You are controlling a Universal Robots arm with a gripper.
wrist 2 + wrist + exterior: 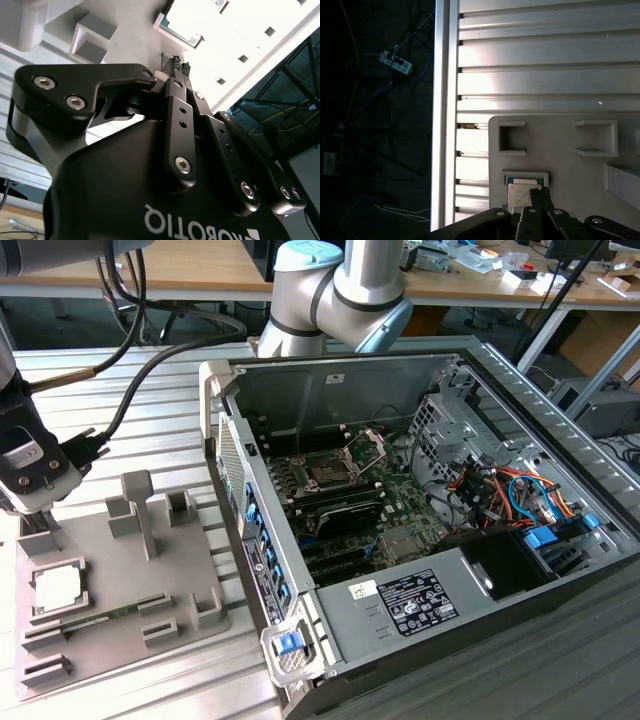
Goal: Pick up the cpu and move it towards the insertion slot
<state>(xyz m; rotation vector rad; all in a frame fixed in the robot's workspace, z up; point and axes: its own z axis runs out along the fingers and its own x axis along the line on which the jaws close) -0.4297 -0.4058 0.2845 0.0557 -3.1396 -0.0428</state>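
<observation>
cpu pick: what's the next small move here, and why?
Likely a small shift to centre the gripper over the cpu. The cpu lies in its pocket on the grey fixture, not yet lifted, and the gripper seems to hang by its edge rather than squarely above it. The insertion slot sits toward the exterior view's right.

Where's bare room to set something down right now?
Bare: the slatted table beyond the tray, beside the case. Crowded: the tray's pockets around the cpu by the claw, and the case around the slot.

The arm (pixel 340 285) reaches to the exterior view's left, its hand (pixel 180 66) pointing down, fingers pressed together.
</observation>
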